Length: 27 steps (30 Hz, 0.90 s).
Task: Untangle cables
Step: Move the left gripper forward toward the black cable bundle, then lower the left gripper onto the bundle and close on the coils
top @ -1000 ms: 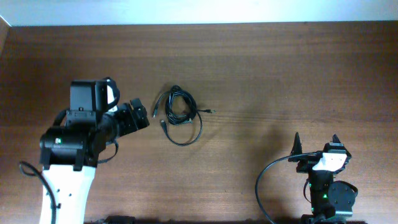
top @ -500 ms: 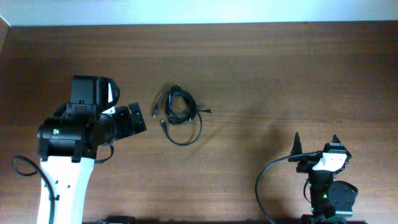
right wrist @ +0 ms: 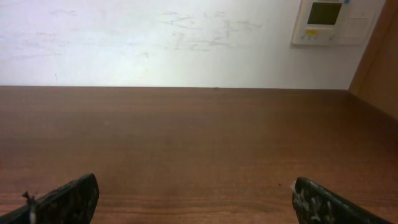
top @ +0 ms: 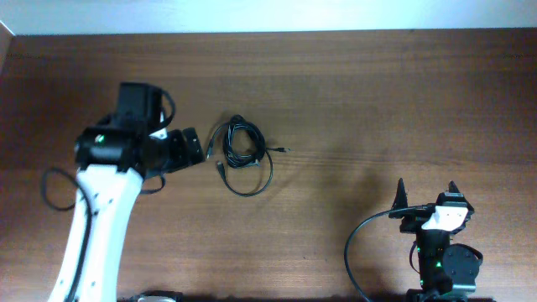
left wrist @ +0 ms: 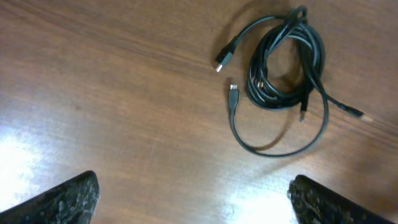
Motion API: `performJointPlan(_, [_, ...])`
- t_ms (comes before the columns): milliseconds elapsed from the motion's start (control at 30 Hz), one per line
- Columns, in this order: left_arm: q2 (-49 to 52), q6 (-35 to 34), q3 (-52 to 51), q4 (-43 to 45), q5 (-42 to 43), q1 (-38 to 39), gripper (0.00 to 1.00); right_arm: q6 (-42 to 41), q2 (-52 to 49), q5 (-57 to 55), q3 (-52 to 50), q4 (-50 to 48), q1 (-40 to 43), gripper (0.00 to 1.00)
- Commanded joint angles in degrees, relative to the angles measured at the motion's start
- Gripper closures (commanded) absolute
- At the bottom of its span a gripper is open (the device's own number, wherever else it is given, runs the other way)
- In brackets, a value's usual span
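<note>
The cables (top: pixel 242 153) are thin black cords in a small coiled bundle with loose loops and small plugs, lying on the wooden table (top: pixel 352 101). In the left wrist view the bundle (left wrist: pixel 286 68) lies ahead with a loose loop and plug ends to its left. My left gripper (top: pixel 195 148) is open and empty, just left of the bundle and not touching it; its fingertips show at the bottom corners of the left wrist view (left wrist: pixel 193 202). My right gripper (top: pixel 426 195) is open and empty at the front right, far from the cables (right wrist: pixel 196 199).
A thick black wire (top: pixel 357 239) curves beside the right arm base. Another black wire (top: pixel 50 184) loops beside the left arm. A white wall with a mounted panel (right wrist: pixel 326 22) stands beyond the table's far edge.
My left arm has moved down and slightly to the right, bringing its open gripper closer to the cable bundle. The cables and the right arm have not moved.
</note>
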<state>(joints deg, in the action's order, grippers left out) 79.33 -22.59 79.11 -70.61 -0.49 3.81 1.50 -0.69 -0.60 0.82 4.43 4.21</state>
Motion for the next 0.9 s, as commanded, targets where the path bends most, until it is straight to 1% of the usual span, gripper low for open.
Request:
performJointPlan(0, [6.5,-1.4,0.9,2.5,1.4,1.9,0.01,-0.2,0.3,0.1,-0.5,0.1,0.4,0.02])
performJointPlan(100, [12.0,-1.4,0.9,5.8,9.8,2.7,0.01,-0.2,0.3,0.1,-0.5,0.1,0.4,0.02])
performJointPlan(133, [12.9,-1.4,0.9,6.8,10.1,2.8,0.01,-0.2,0.3,0.1,-0.5,0.1,0.4,0.02])
performJointPlan(367, [18.1,-1.4,0.8,13.2,10.1,5.7,0.01,-0.2,0.3,0.1,-0.5,0.1,0.4,0.02])
performJointPlan(533, [21.7,-1.4,0.8,20.9,8.1,8.2,0.00,-0.2,0.3,0.1,-0.5,0.1,0.4,0.01])
performJointPlan(600, [25.0,-1.4,0.8,22.5,5.3,9.2,0.01,-0.2,0.3,0.1,-0.5,0.1,0.4,0.02])
performJointPlan(633, [26.8,-1.4,0.8,22.7,3.9,9.2,0.03,-0.2,0.3,0.1,-0.5,0.1,0.4,0.02])
performJointPlan(667, [28.1,-1.4,0.8,22.9,3.7,9.2,0.08,-0.2,0.3,0.1,-0.5,0.1,0.4,0.01])
performJointPlan(700, [30.8,-1.7,0.8,24.2,3.7,9.2,0.16,-0.2,0.3,0.1,-0.5,0.1,0.4,0.01])
performJointPlan(733, [33.9,-5.0,0.8,25.7,3.7,9.2,0.16,-0.2,0.3,0.1,-0.5,0.1,0.4,0.02])
performJointPlan(767, [35.4,-6.6,0.8,26.4,3.7,9.2,0.21,-0.2,0.3,0.1,-0.5,0.1,0.4,0.01])
performJointPlan(800, [37.0,-8.4,0.8,26.7,3.7,9.2,0.27,-0.2,0.3,0.1,-0.5,0.1,0.4,0.01])
performJointPlan(867, [39.8,-9.6,0.8,26.4,4.0,9.2,0.46,-0.2,0.3,0.1,-0.5,0.1,0.4,0.02])
